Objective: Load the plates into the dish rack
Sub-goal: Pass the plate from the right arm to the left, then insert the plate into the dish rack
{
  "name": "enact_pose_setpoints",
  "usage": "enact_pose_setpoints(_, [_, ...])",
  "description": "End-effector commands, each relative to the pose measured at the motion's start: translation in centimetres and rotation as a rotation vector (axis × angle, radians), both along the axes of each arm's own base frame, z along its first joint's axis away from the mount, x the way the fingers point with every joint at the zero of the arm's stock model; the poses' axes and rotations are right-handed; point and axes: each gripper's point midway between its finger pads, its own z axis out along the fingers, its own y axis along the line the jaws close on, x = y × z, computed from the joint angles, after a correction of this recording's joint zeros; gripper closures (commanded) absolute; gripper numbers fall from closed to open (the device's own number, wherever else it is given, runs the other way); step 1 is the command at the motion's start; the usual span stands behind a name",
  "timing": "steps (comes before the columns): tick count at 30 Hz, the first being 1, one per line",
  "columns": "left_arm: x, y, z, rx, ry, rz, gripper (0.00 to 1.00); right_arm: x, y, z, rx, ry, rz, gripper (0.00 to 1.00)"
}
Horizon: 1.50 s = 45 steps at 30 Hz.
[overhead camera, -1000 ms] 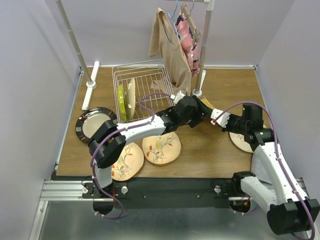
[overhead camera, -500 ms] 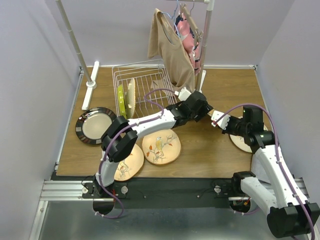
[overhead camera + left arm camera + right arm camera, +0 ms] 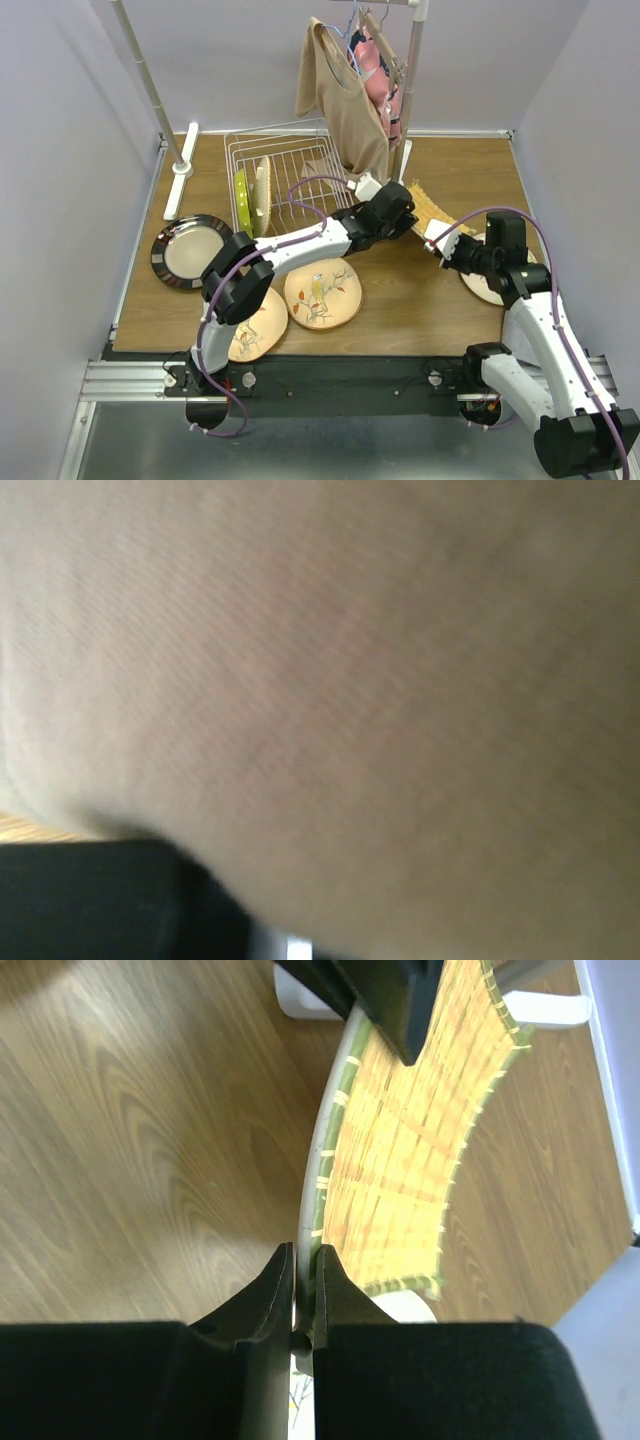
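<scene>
My right hand (image 3: 304,1256) is shut tight on the thin edge of the yellow bamboo mat (image 3: 410,1150). The mat is tipped up over the table (image 3: 400,290). It is to the right of the rack (image 3: 275,137) and just under the hanging beige top (image 3: 345,110). My left hand (image 3: 405,212) is at the mat's far end and grips it. Its camera sees only beige cloth. A lime plate (image 3: 242,205) and a cream plate (image 3: 263,188) stand in the rack. A bird plate (image 3: 323,293) lies flat on the table.
</scene>
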Motion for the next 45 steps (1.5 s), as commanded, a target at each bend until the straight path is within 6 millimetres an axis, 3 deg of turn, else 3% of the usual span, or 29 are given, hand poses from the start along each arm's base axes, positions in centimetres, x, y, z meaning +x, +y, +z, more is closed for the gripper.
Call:
enact_pose_setpoints(1, [-0.3, 0.7, 3.1, -0.023, -0.126, -0.050, 1.00, -1.4, 2.2, 1.1, 0.105, 0.031, 0.079, 0.99])
enact_pose_setpoints(4, [-0.9, 0.9, 4.1, -0.031, -0.177, -0.091, 1.00, -2.1, 2.8, 1.3, 0.146, 0.066, 0.089, 0.99])
enact_pose_setpoints(5, [-1.0, 1.0, 5.6, -0.060, -0.213, -0.100, 1.00, -2.2, 3.1, 1.5, 0.165, 0.074, 0.089, 0.93])
enact_pose_setpoints(6, [-1.4, 1.3, 5.2, -0.055, -0.221, -0.115, 1.00, -2.2, 3.2, 1.7, 0.179, 0.081, 0.081, 0.86])
enact_pose_setpoints(7, [-1.5, 1.2, 6.1, -0.080, -0.254, -0.123, 1.00, -2.4, 3.3, 1.9, 0.208, 0.107, 0.056, 0.79])
enact_pose_setpoints(8, [-1.8, 1.6, 7.3, -0.088, -0.289, -0.139, 1.00, -2.4, 3.4, 2.4, 0.225, 0.108, 0.048, 0.64])
enact_pose_setpoints(9, [-2.2, 1.9, 6.6, -0.079, -0.291, -0.154, 1.00, -2.3, 3.4, 2.7, 0.237, 0.115, 0.034, 0.60])
enact_pose_setpoints(11, [-2.7, 2.3, 8.2, -0.103, -0.338, -0.170, 1.00, -2.4, 3.5, 3.1, 0.276, 0.146, -0.007, 0.50])
enact_pose_setpoints(12, [-3.1, 2.6, 7.3, -0.079, -0.345, -0.196, 1.00, -2.4, 3.6, 3.5, 0.288, 0.147, -0.017, 0.48])
enact_pose_setpoints(14, [-3.8, 3.0, 8.8, -0.110, -0.394, -0.219, 1.00, -2.7, 3.7, 3.8, 0.319, 0.174, -0.049, 0.40])
enact_pose_setpoints(15, [-4.5, 3.4, 7.7, -0.092, -0.398, -0.251, 1.00, -2.7, 3.7, 4.3, 0.333, 0.175, -0.060, 0.39])
enact_pose_setpoints(17, [-5.2, 3.8, 9.2, -0.126, -0.449, -0.271, 1.00, -2.9, 3.7, 4.7, 0.364, 0.201, -0.092, 0.33])
enact_pose_setpoints(18, [-6.0, 4.0, 8.4, -0.116, -0.452, -0.307, 1.00, -2.9, 3.6, 5.1, 0.377, 0.200, -0.106, 0.31])
enact_pose_setpoints(20, [-6.8, 4.5, 9.5, -0.117, -0.518, -0.346, 1.00, -2.8, 3.7, 6.5, 0.411, 0.206, -0.134, 0.27])
enact_pose_setpoints(27, [-10.4, 6.4, 9.6, -0.110, -0.597, -0.493, 1.00, -2.1, 3.6, 10.1, 0.515, 0.224, -0.234, 0.25])
enact_pose_setpoints(32, [-12.9, 7.8, 10.9, -0.115, -0.694, -0.593, 1.00, 0.0, 2.7, 10.7, 0.559, 0.256, -0.381, 0.21])
enact_pose_setpoints(36, [-14.3, 9.5, 10.3, -0.093, -0.741, -0.652, 1.00, 0.6, 3.5, 10.8, 0.618, 0.306, -0.396, 0.21])
enact_pose_setpoints(39, [-14.8, 11.0, 10.8, -0.087, -0.769, -0.658, 1.00, 0.7, 4.1, 11.8, 0.654, 0.304, -0.367, 0.20])
enact_pose_setpoints(43, [-14.7, 13.1, 9.8, 0.011, -0.762, -0.653, 1.00, 1.3, 4.1, 13.5, 0.672, 0.273, -0.361, 0.19])
enact_pose_setpoints(45, [-14.2, 14.3, 10.5, 0.032, -0.777, -0.626, 1.00, 1.6, 4.3, 14.7, 0.680, 0.254, -0.351, 0.19])
